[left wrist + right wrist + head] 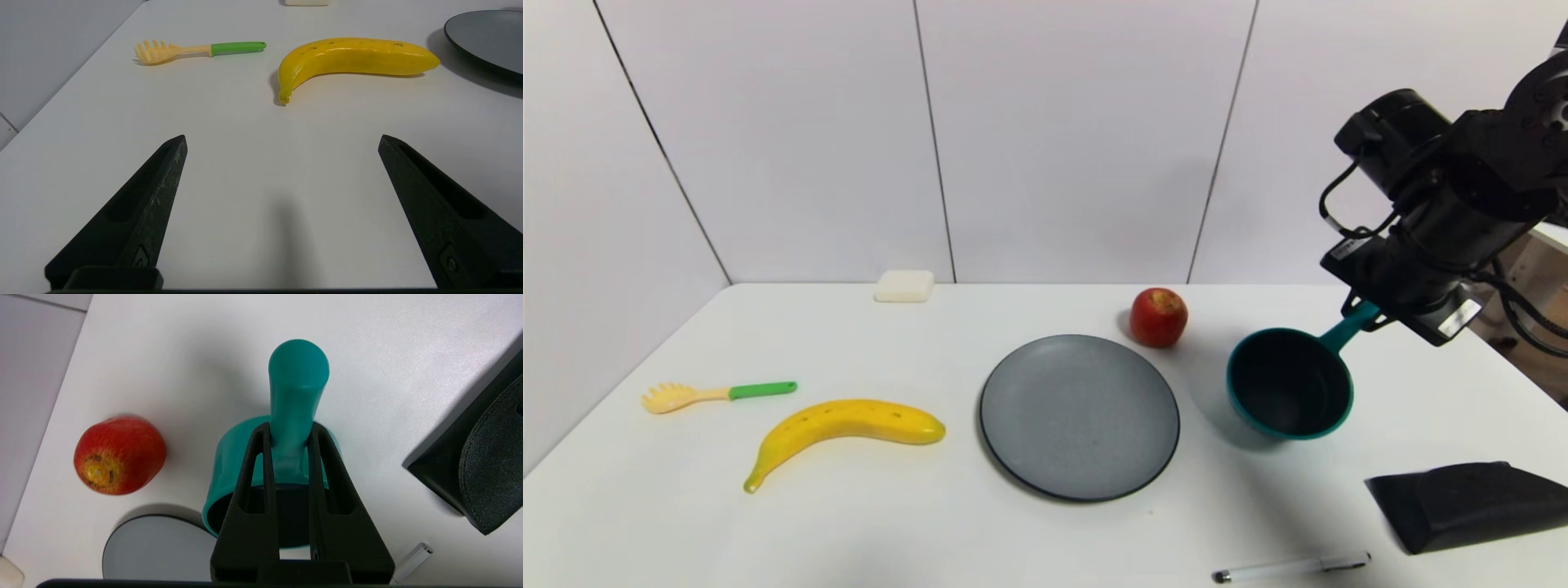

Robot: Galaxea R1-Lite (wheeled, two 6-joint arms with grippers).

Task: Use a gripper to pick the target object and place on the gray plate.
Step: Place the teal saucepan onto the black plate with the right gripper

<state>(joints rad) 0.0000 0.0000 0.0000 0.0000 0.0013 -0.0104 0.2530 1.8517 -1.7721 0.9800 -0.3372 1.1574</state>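
Observation:
The teal saucepan (1290,384) with a dark inside hangs tilted above the table, just right of the gray plate (1080,416). My right gripper (1365,314) is shut on its straight teal handle (295,400); in the right wrist view the gripper (289,430) pinches the handle near the pan's wall (229,457). The plate's edge also shows in that view (155,547) and in the left wrist view (486,36). My left gripper (282,141) is open and empty, low over the bare table near the front left; it does not show in the head view.
A red apple (1158,316) sits behind the plate, close to the pan. A yellow banana (845,429) and a pasta fork with a green handle (715,394) lie left. A white block (904,286) sits at the back. A black pouch (1470,502) and a pen (1290,567) lie front right.

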